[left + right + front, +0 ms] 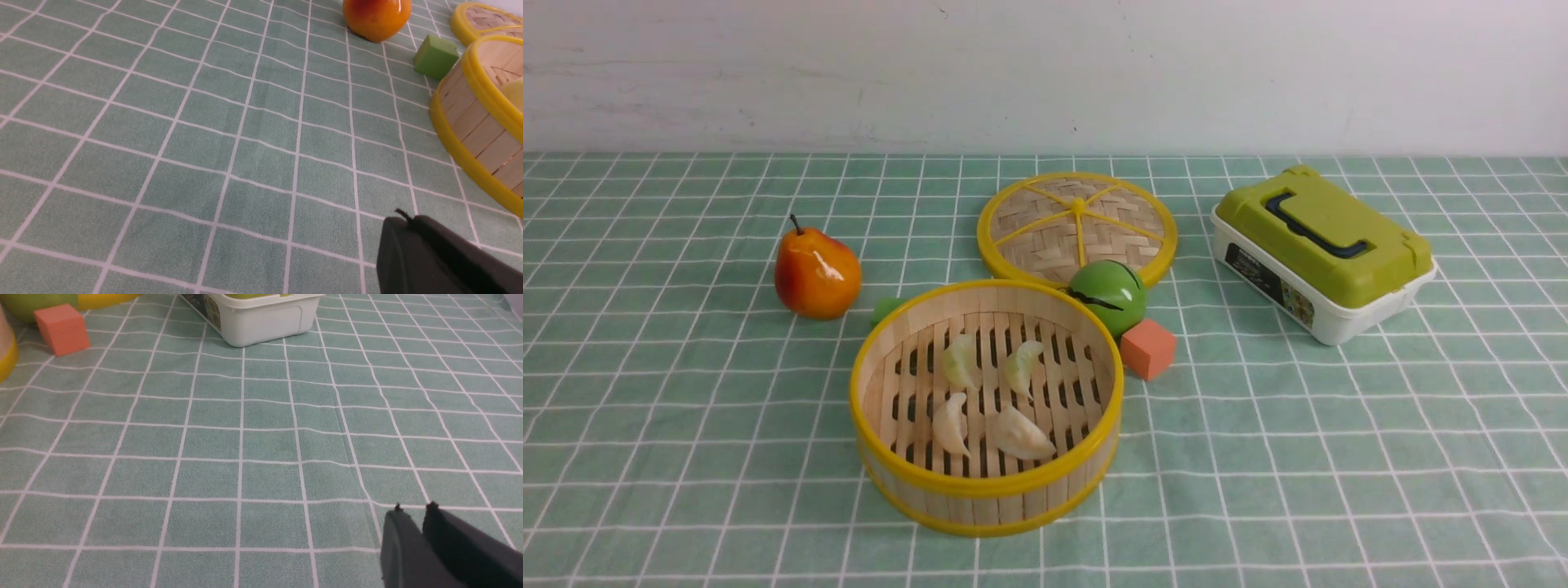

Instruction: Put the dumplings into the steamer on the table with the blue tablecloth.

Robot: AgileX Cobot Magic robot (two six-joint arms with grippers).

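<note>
All four dumplings [988,398] lie inside the steamer [986,490], whose wall half hides a green block [886,309]; left gripper [402,222] clenched empty, right gripper [413,514] slightly parted, empty.

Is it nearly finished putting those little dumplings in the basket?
It looks finished. All four dumplings lie on the slatted floor of the steamer, and none are left on the tablecloth. Nothing is in hand: the left gripper is shut and empty over bare cloth, and the right gripper holds nothing, its tips slightly apart.
</note>
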